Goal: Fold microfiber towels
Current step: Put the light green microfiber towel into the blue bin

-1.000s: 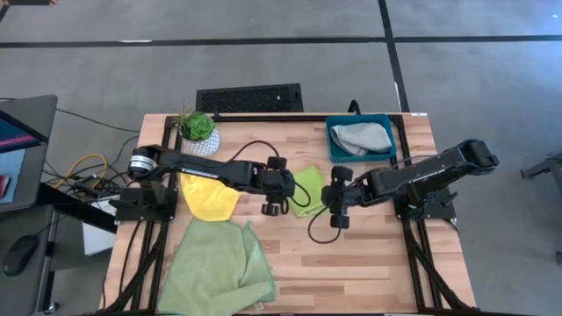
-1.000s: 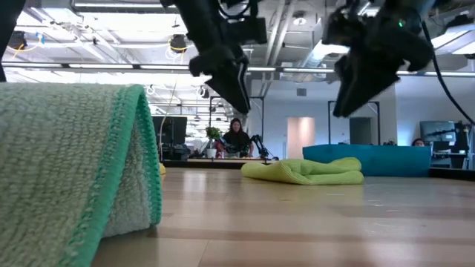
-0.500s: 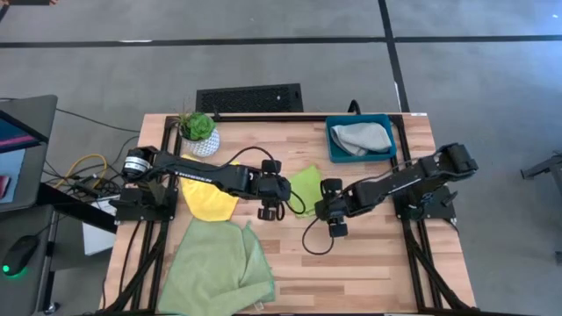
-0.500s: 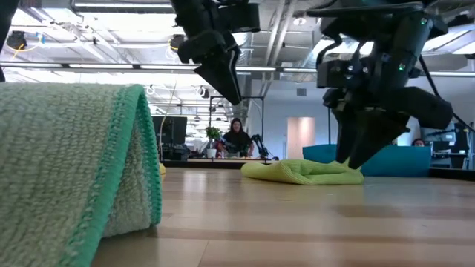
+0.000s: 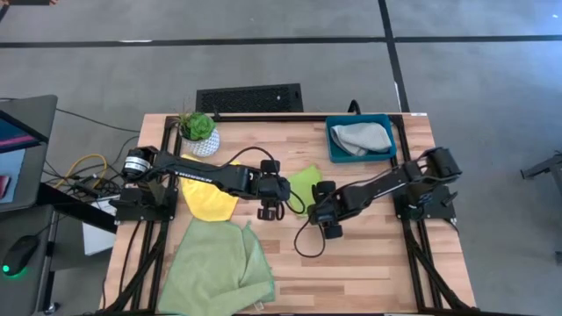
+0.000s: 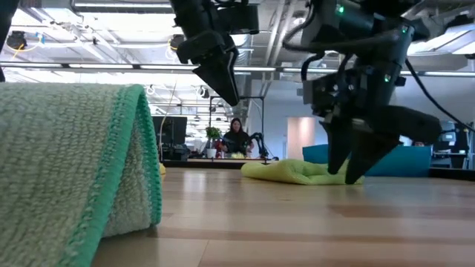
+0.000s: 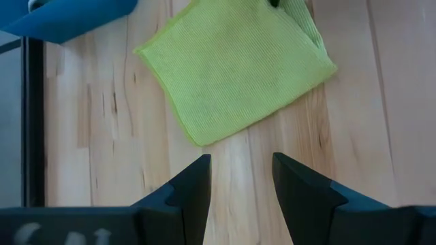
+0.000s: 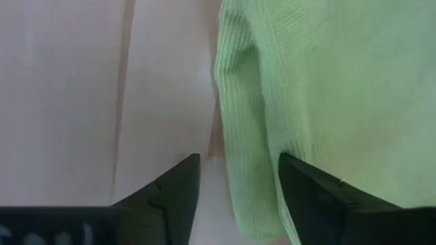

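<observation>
Gripper fingers spread, the right gripper (image 6: 356,176) sits low at the lime green towel's (image 5: 306,184) edge mid-counter (image 5: 369,263), holding nothing. Opposite, the left gripper (image 5: 271,210) hovers open beside the yellow towel (image 5: 207,198); a grey towel (image 5: 361,137) fills the teal tray (image 5: 334,149).

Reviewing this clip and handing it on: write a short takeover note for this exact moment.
Left end effector: open, empty, raised beside the lime towel.
Right end effector: open, empty, low at that towel's near edge.
Towels: lime mid-table, partly folded; yellow under the left arm; pale green bunched at the front left; grey in the tray.
Done: grey put away, by the look of it.
Left: finish lime, then fold yellow and pale green.
</observation>
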